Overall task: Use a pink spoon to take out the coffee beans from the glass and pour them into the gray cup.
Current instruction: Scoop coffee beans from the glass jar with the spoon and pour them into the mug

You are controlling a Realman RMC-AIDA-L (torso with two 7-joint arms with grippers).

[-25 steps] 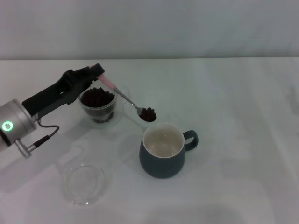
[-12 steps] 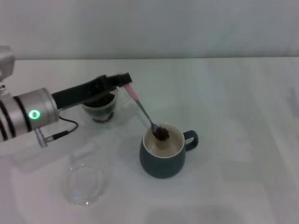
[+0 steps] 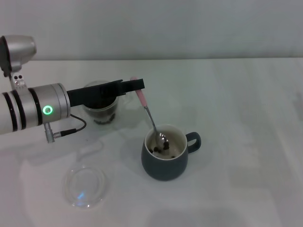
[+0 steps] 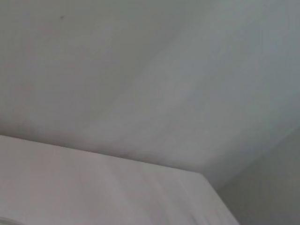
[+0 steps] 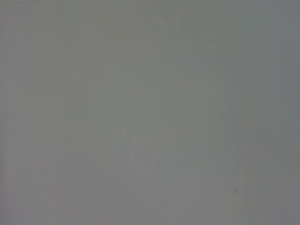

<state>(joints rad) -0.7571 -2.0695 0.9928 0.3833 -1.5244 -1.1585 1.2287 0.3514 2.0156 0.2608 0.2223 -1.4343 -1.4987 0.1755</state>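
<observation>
Our wrist views are showing only blank surfaces, and our left arm is hiding much of the glass (image 3: 100, 112). Our left gripper (image 3: 137, 85) jaws are pinching the pink spoon (image 3: 152, 119) by its handle top; its bowl is dipping inside the gray cup (image 3: 165, 153), among a few coffee beans (image 3: 161, 150).

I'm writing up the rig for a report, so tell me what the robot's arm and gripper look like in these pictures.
Only the left arm shows. It is a silver-white cylinder with black bands and a glowing green ring light. A thin black cable loops beneath it from a small metal plug. A rounded silver joint housing sits above. The left gripper is matte black, long and narrow. The right arm is not in view.
</observation>
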